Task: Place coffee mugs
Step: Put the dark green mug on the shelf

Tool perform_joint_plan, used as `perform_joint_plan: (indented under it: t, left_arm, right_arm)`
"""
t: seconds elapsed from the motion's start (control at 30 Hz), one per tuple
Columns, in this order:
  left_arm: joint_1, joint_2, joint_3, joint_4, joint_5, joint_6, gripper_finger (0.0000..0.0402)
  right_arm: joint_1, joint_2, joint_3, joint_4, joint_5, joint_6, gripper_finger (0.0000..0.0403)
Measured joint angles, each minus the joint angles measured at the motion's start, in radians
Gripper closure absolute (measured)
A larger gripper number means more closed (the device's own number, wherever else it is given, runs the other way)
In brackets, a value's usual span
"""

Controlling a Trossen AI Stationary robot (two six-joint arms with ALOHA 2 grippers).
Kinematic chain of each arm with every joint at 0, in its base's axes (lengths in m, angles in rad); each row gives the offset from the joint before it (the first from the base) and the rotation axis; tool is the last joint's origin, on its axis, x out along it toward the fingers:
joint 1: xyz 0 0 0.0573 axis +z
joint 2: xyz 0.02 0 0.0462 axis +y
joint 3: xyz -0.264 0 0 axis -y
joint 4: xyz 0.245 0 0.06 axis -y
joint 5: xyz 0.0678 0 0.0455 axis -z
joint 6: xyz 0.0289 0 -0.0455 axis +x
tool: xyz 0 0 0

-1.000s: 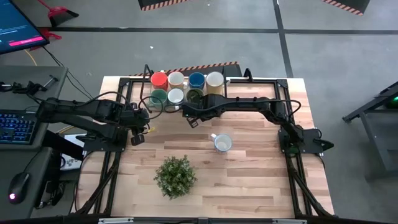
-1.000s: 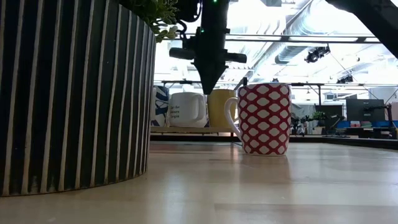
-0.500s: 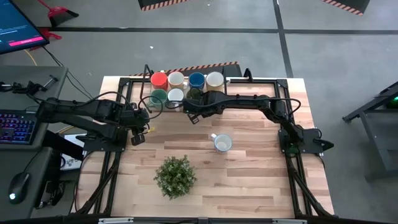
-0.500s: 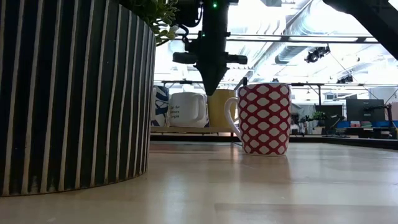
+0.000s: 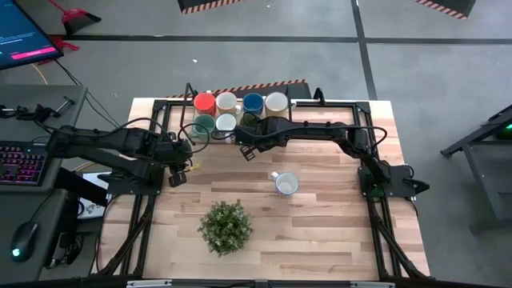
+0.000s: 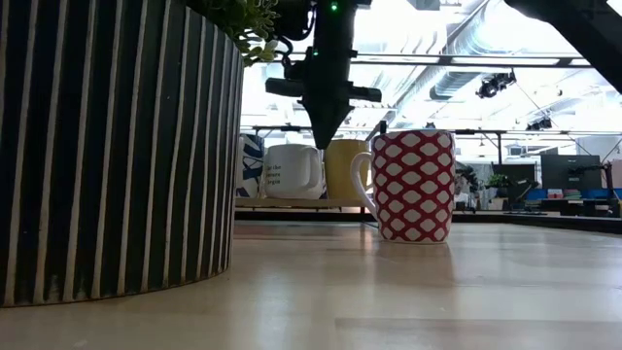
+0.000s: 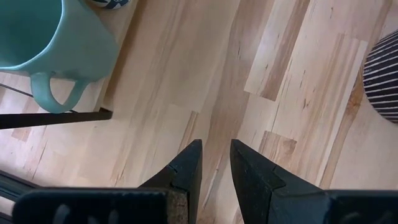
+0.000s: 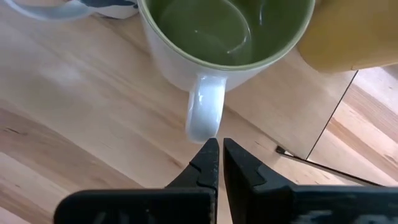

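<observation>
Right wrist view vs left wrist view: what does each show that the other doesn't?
Only the right wrist view: a white mug with an olive-green inside, its handle just ahead of the right gripper, jaws shut and empty; a yellow mug beside it.

Only the left wrist view: a teal mug with its handle showing, the striped plant pot, and the left gripper, jaws slightly apart, holding nothing.

Both: the light wooden table and a dark rail of the frame.
</observation>
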Motion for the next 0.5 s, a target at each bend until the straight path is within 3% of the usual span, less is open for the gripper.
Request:
perform_joint_plan:
  t: [0.3,0.5]
  left_arm:
    - [0.0,0.0,0.0,0.0,0.0,-0.002,0.0328]
    - [0.0,0.0,0.0,0.001,0.0,-0.003,0.0328]
  right_arm:
    - [0.0,0.0,0.0,-0.007,0.051,0.021,0.0403]
    - [-0.006,0.01,0.002,-0.003,0.03,0.021,0.0403]
